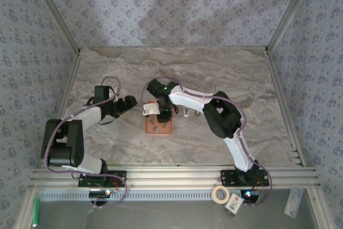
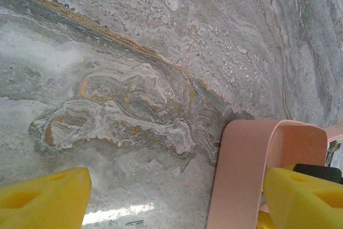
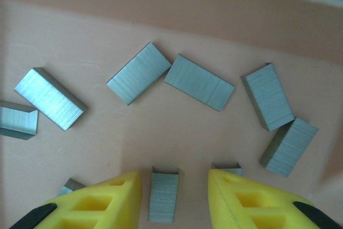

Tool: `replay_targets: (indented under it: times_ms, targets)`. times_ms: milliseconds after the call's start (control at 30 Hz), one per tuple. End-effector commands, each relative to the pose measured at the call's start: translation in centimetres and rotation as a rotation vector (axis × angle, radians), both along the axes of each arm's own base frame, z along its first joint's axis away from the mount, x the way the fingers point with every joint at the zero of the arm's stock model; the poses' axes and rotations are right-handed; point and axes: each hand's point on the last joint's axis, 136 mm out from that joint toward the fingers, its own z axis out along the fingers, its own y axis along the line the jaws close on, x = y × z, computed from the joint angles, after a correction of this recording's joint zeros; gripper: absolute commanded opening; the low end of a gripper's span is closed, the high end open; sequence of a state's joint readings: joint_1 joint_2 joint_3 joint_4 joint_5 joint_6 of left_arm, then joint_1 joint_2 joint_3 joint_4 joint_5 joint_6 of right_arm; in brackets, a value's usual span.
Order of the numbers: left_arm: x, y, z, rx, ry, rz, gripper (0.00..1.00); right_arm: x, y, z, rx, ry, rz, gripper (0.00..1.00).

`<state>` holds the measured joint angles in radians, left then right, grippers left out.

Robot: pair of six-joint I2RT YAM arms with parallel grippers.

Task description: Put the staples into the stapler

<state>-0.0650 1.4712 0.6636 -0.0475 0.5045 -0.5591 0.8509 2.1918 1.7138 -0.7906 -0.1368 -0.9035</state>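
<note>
Staples: at least 9 short grey strips, all lying loose on the floor of the salmon tray, scattered and mostly apart.
Chosen strip: sits between the yellow fingers of the right gripper, with a gap showing on each side.
Right gripper state: jaws apart, low over the tray, straddling that strip without gripping it.
Left gripper: jaws wide apart with nothing between them, hovering over the table beside the tray's corner.
Stapler: we cannot pick it out with certainty.
Progress: we judge the task barely begun, with no strip lifted and none loaded.
Left to do: close on 1 strip, lift it, carry it to the stapler and seat it.
</note>
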Motion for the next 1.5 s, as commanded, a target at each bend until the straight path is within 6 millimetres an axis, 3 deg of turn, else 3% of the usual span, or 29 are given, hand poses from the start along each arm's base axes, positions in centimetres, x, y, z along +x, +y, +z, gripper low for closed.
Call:
replay_targets:
  times_ms: [0,300,567,733,900,1033,1267,1467]
  targets:
    - [0.4,0.3,-0.2,0.005,-0.009,0.006,0.84,-0.7,-0.6,-0.5,-0.034,0.067,0.028,0.36]
    - [0.4,0.6,-0.7,0.012,0.006,0.016,0.84,-0.8,-1.2,-1.7,-0.08,0.109,0.02,0.34]
    - [0.2,0.8,-0.8,0.026,0.014,0.01,0.84,-0.5,-1.5,-1.9,-0.102,0.102,0.017,0.22]
    - [0.3,0.7,-0.1,0.029,0.0,-0.001,0.84,0.4,-0.3,0.5,-0.037,0.04,-0.017,0.2]
    - [0.5,0.0,1.8,0.006,-0.06,-0.054,0.84,0.5,1.2,4.4,0.063,-0.001,-0.117,0.19]
    - [0.2,-0.7,3.4,0.013,-0.131,-0.144,0.84,0.4,1.2,7.8,0.154,-0.018,-0.258,0.19]
    - [0.1,-1.9,6.3,0.02,-0.279,-0.288,0.83,-1.1,-1.6,11.5,0.273,-0.015,-0.562,0.19]
    - [-0.7,-3.4,8.7,0.056,-0.45,-0.426,0.83,-2.5,-5.7,11.5,0.364,0.015,-0.906,0.19]
